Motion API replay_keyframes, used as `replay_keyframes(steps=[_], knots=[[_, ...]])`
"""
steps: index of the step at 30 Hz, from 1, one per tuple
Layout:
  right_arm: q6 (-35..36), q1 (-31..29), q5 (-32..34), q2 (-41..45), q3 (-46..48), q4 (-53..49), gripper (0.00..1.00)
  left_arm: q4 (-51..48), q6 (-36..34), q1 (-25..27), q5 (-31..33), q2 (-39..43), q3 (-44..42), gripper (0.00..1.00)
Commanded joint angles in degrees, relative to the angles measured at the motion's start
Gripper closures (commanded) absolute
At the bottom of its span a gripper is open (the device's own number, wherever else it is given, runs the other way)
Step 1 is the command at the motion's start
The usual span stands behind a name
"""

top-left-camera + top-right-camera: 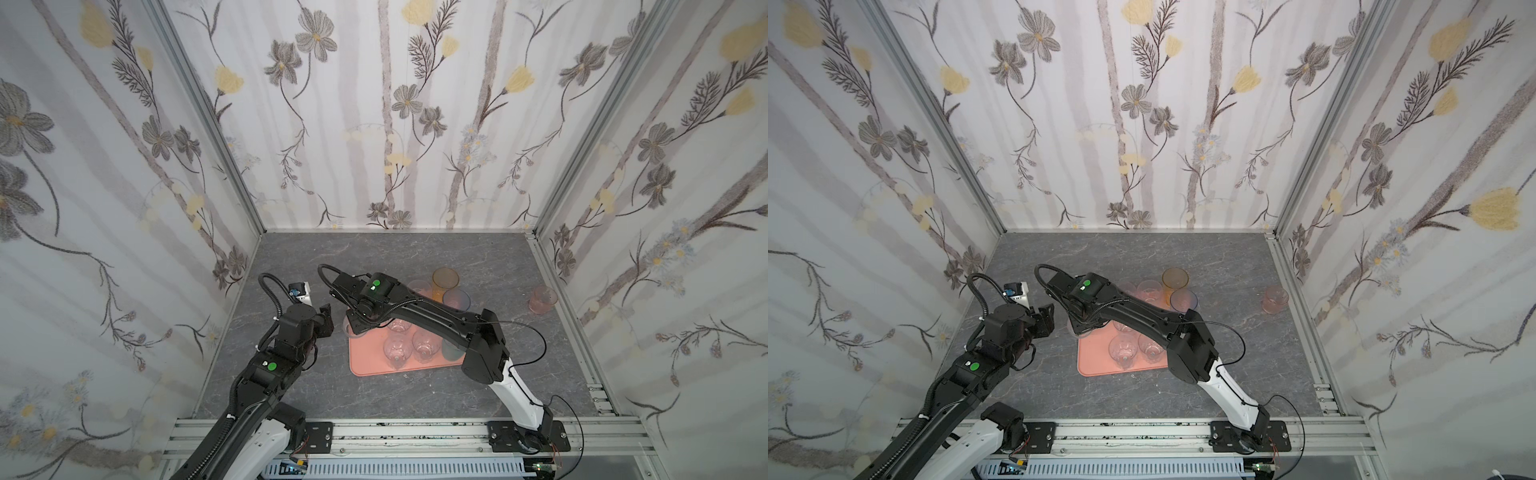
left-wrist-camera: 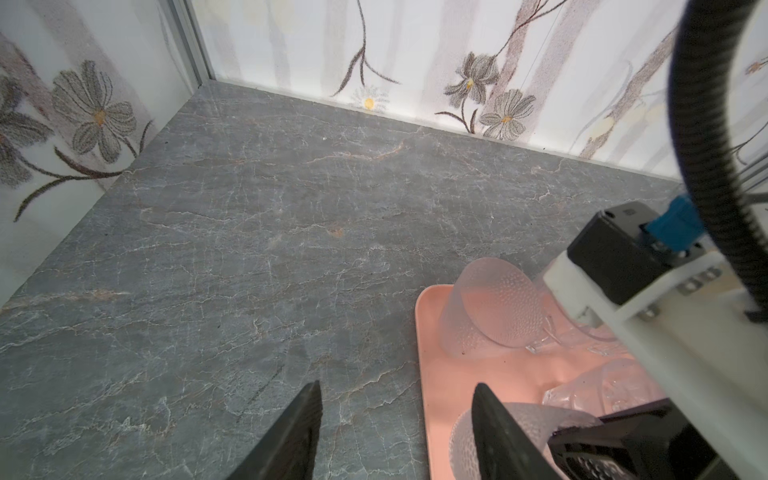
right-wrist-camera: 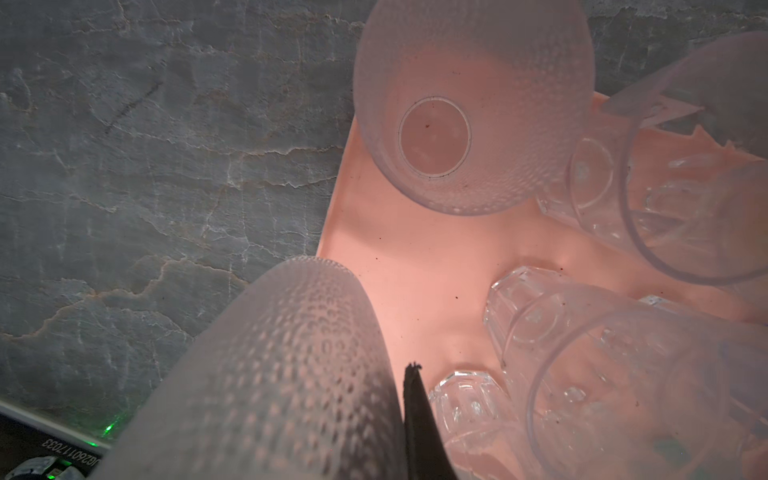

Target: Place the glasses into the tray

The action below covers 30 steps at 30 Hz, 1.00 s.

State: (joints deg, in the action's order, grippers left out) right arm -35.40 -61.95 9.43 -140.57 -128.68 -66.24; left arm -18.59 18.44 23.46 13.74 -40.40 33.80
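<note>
We pinch frosted tumbler (image 3: 282,374) in right gripper (image 1: 355,326) | straddling tray (image 3: 415,270) edge, bare floor just inward | left gripper (image 2: 397,388) parted, empty

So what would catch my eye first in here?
Probably the pink tray in the middle of the grey table, crowded with clear glasses. The right arm reaches across it, its hand shut on a frosted glass at the tray's left edge. One pink glass stands alone near the table's right edge.
</note>
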Motion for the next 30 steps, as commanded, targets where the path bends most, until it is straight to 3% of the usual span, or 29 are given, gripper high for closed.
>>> replay_keyframes(steps=[1, 13, 23, 30], knots=[[1.76, 0.08, 2.26, -1.18, -0.52, 0.61, 0.99, 0.26, 0.37, -0.08, -0.82, -0.54, -0.14, 0.40], [2.80, 0.16, 5.11, -5.25, -0.51, -0.59, 0.94, 0.97, 0.28, -0.08, -2.04, -1.30, -1.11, 0.40], [2.95, 0.87, 6.80, -5.86, -0.52, 0.20, 0.81, 1.60, 0.37, -0.08, -2.57, -1.60, -1.81, 0.40], [2.39, 0.91, 8.60, -5.37, -0.52, 1.28, 0.81, 1.80, 0.46, -0.09, -2.99, -1.92, -1.77, 0.40]])
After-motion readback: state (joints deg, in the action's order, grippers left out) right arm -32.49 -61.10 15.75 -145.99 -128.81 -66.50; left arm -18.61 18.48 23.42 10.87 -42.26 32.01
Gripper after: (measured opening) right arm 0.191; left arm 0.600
